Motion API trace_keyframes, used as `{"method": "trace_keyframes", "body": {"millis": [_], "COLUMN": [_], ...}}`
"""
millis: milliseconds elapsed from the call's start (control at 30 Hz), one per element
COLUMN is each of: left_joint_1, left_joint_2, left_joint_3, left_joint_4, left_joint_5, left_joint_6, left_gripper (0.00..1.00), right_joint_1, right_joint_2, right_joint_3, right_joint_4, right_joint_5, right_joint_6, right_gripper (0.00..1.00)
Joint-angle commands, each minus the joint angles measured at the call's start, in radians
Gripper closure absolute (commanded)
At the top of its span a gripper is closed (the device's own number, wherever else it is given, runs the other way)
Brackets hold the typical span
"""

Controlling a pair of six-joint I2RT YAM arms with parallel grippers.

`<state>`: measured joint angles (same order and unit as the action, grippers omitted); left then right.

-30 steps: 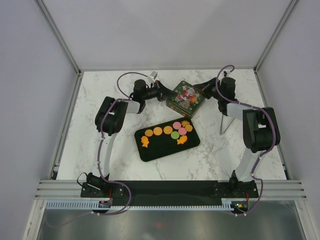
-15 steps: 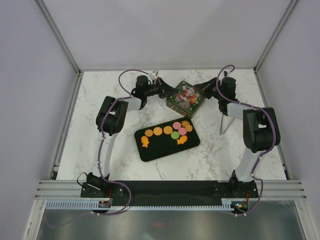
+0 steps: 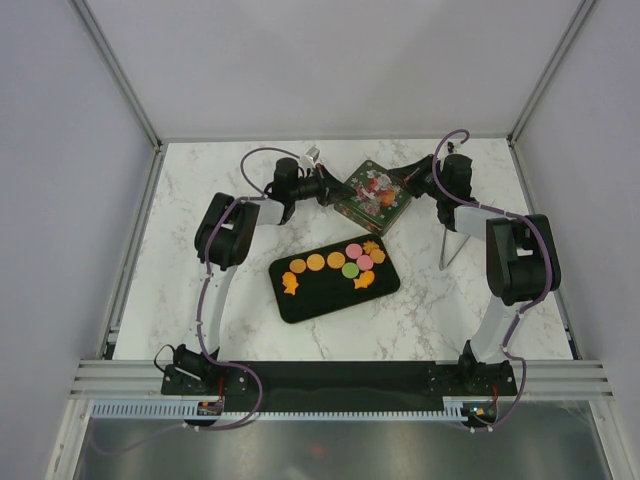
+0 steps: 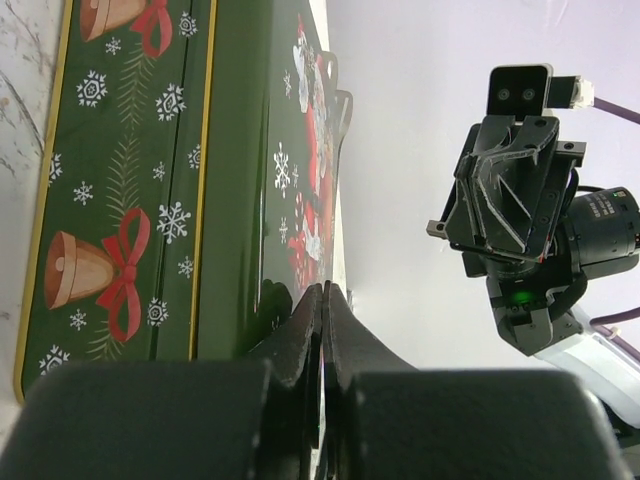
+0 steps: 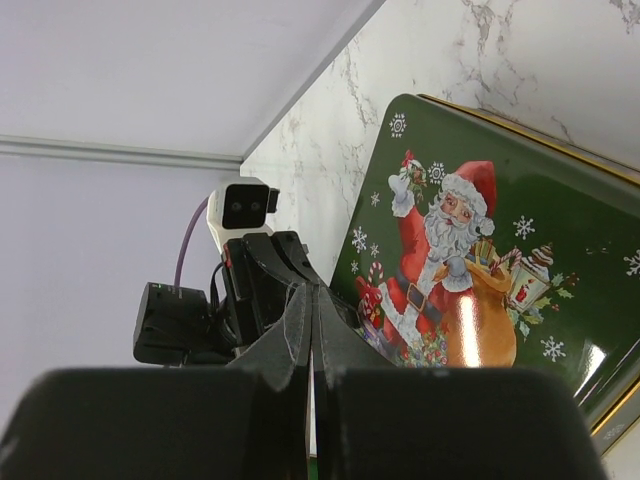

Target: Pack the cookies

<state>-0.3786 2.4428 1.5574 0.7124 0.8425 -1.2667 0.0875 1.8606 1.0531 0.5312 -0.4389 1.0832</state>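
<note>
The cookies (image 3: 338,264), orange, pink and green, some fish-shaped, lie on a black tray (image 3: 310,298) at mid-table. Behind it sits a green Christmas tin (image 3: 372,194) with a Santa lid, also in the left wrist view (image 4: 190,150) and the right wrist view (image 5: 500,260). My left gripper (image 3: 334,189) is shut, its tips (image 4: 325,291) at the tin's left edge by the lid rim. My right gripper (image 3: 407,181) is shut, its tips (image 5: 310,291) at the tin's right side. Each gripper faces the other across the tin.
A thin metal stand (image 3: 447,246) rises right of the tray beside the right arm. White walls enclose the marble table (image 3: 200,310) on three sides. The right gripper shows in the left wrist view (image 4: 515,190), and the left gripper shows in the right wrist view (image 5: 255,275).
My left gripper has shifted a little to the right, closing in on the tin's left edge. The right arm, the tray and the cookies have not moved.
</note>
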Motion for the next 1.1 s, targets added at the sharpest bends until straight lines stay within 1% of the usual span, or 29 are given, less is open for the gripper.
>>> {"method": "trace_keyframes", "body": {"millis": [0, 67, 200, 367, 467, 600, 633, 700, 767, 833, 900, 1067], "left_joint_1": [-0.003, -0.005, -0.009, -0.011, -0.011, -0.009, -0.008, -0.005, -0.003, -0.003, -0.003, -0.002], "left_joint_2": [-0.073, -0.112, -0.145, -0.133, -0.082, 0.018, 0.065, 0.105, 0.145, 0.15, 0.133, 0.082], "left_joint_3": [0.015, 0.044, 0.113, 0.168, 0.156, 0.129, 0.107, 0.055, 0.024, -0.003, -0.014, -0.008], "left_joint_4": [-0.005, -0.005, -0.005, -0.042, -0.034, 0.018, 0.039, 0.123, 0.171, 0.193, 0.18, 0.087], "left_joint_5": [0.0, 0.007, 0.024, 0.024, 0.02, 0.027, 0.027, 0.03, 0.026, 0.027, 0.024, 0.024], "left_joint_6": [0.075, 0.075, 0.066, 0.07, 0.055, 0.03, 0.024, -0.028, -0.072, -0.077, -0.059, 0.023], "left_gripper": [0.98, 0.98, 0.98, 0.98, 0.98, 0.98, 0.98, 0.98, 0.98, 0.98, 0.98, 0.98], "right_joint_1": [-0.006, -0.006, -0.008, -0.014, -0.014, -0.014, -0.015, -0.015, -0.015, -0.017, -0.017, -0.019], "right_joint_2": [0.006, 0.003, 0.0, -0.003, -0.001, 0.0, 0.0, 0.003, 0.008, 0.014, 0.017, 0.022], "right_joint_3": [0.021, 0.028, 0.036, 0.035, 0.03, 0.012, 0.007, -0.005, -0.013, -0.021, -0.025, -0.024], "right_joint_4": [0.047, 0.043, 0.041, 0.041, 0.044, 0.05, 0.052, 0.053, 0.055, 0.062, 0.069, 0.075], "right_joint_5": [-0.018, -0.02, -0.023, -0.027, -0.029, -0.032, -0.034, -0.037, -0.038, -0.041, -0.043, -0.044], "right_joint_6": [-0.019, -0.019, -0.017, -0.017, -0.019, -0.022, -0.028, -0.031, -0.037, -0.039, -0.035, -0.031], "right_gripper": [1.0, 1.0, 1.0, 1.0, 1.0, 1.0, 1.0, 1.0, 1.0, 1.0, 1.0, 1.0]}}
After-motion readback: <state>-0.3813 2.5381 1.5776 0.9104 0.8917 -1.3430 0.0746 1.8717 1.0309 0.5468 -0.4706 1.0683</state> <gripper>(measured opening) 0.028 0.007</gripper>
